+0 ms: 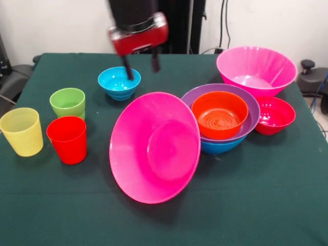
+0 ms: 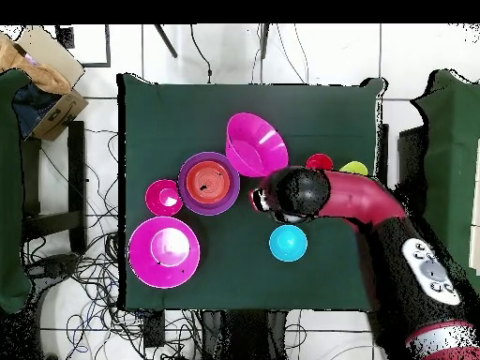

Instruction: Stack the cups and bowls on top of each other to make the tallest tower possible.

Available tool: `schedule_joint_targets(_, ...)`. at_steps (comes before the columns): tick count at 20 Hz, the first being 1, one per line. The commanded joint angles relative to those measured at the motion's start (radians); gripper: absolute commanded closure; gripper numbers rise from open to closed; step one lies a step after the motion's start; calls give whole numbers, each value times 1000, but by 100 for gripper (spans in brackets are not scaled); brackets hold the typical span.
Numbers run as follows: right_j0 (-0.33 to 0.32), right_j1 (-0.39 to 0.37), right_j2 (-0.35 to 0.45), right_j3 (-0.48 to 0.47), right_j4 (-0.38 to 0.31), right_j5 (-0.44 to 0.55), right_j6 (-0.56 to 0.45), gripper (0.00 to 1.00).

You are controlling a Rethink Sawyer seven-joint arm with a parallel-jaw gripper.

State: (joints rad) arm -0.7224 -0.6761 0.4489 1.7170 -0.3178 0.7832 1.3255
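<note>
A big pink bowl (image 1: pixel 154 146) stands tilted on its side, its rim leaning against a nested pile: orange bowl (image 1: pixel 219 114) in purple bowl (image 1: pixel 250 105) in blue bowl (image 1: pixel 218 146). My gripper (image 1: pixel 140 65) is open and empty, raised behind the tilted bowl and just right of the cyan bowl (image 1: pixel 119 82). The second big pink bowl (image 1: pixel 256 69) and crimson bowl (image 1: pixel 275 115) sit upright at the right. Green (image 1: pixel 67 101), yellow (image 1: pixel 21 130) and red (image 1: pixel 67 138) cups stand at the left. In the overhead view my gripper (image 2: pixel 258 199) is between the pile (image 2: pixel 208 183) and the cyan bowl (image 2: pixel 288 243).
The dark green table (image 1: pixel 246 205) has open cloth at its front. In the overhead view my arm (image 2: pixel 366 202) crosses above the cups; the red cup (image 2: pixel 319 162) and yellow cup (image 2: pixel 353 169) show beside it. Cables lie on the floor around the table.
</note>
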Motion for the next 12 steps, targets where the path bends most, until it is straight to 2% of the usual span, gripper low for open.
schedule_joint_targets(1,-81,149,155,-17,-91,-66,-267,0)
schedule_joint_targets(5,-105,144,194,8,-114,-69,-237,0)
schedule_joint_targets(12,-97,139,212,14,-169,-71,-175,0)
